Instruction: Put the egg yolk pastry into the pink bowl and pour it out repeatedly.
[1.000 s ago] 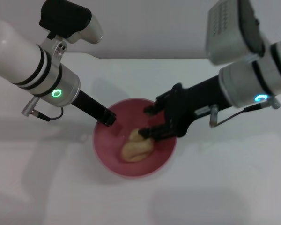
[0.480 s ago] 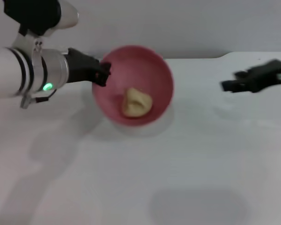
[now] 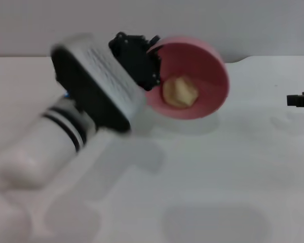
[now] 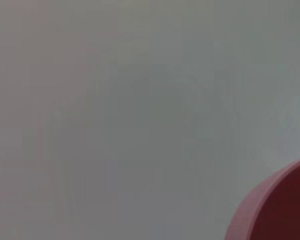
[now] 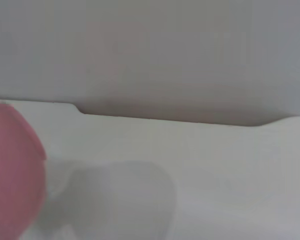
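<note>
i read this as a bare lab test bench. my evidence: a plain white table (image 3: 218,192), a blank grey wall (image 3: 192,20) behind the table.

Pink bowl (image 3: 200,63) looked smooth plastic; egg yolk pastry (image 3: 179,91) matt, lumpy, doughy; worktop (image 3: 218,167) smooth, matt white.

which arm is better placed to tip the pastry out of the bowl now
Left. The left gripper already grips the rim of the pink bowl, lifted and tilted on its side with the egg yolk pastry inside. The right gripper sits apart at the table's right edge.
</note>
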`<action>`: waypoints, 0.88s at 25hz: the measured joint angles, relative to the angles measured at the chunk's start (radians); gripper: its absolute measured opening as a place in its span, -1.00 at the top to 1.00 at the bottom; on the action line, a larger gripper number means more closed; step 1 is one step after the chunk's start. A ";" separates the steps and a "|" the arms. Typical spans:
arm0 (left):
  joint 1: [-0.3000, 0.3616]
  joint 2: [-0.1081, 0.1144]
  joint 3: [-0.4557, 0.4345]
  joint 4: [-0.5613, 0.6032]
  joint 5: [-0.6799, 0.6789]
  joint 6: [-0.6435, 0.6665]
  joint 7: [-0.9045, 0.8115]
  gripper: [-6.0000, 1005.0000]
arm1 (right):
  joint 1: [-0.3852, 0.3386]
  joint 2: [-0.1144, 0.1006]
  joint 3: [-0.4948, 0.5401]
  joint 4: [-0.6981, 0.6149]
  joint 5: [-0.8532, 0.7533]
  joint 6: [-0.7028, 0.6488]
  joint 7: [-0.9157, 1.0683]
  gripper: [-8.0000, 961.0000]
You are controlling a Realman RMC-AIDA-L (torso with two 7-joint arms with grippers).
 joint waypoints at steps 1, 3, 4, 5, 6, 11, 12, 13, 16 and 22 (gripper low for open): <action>0.004 -0.003 0.039 -0.045 0.020 -0.120 0.043 0.99 | -0.006 0.001 0.003 0.001 0.000 -0.001 0.000 -0.12; 0.003 -0.005 0.081 -0.104 0.031 -0.264 0.099 0.99 | -0.010 0.001 0.009 0.001 0.000 -0.002 0.000 -0.12; -0.026 -0.009 0.170 -0.233 0.026 -0.513 0.230 0.99 | -0.011 0.002 0.010 0.001 0.000 -0.002 0.000 -0.12; -0.036 -0.010 0.193 -0.266 0.023 -0.573 0.269 0.99 | -0.011 0.002 0.011 0.001 0.000 -0.002 0.000 -0.12; -0.053 -0.011 0.221 -0.304 0.015 -0.633 0.314 0.99 | -0.011 0.002 0.011 0.001 0.000 -0.002 0.000 -0.13; -0.147 -0.013 0.338 -0.438 -0.086 -0.771 0.484 0.99 | -0.005 0.002 0.013 0.002 0.000 -0.002 0.000 -0.14; -0.157 -0.013 0.343 -0.446 -0.100 -0.772 0.490 0.99 | -0.003 0.002 0.012 0.002 0.000 -0.002 0.000 -0.14; -0.162 -0.013 0.344 -0.454 -0.108 -0.782 0.491 0.99 | -0.002 0.002 0.011 0.002 0.001 -0.001 0.000 -0.14; -0.168 -0.013 0.342 -0.476 -0.113 -0.841 0.492 0.99 | 0.004 0.002 0.008 0.002 0.002 0.005 0.000 -0.15; -0.194 -0.013 0.332 -0.492 -0.203 -0.870 0.461 0.99 | 0.016 0.001 0.000 0.002 0.022 0.009 0.000 -0.16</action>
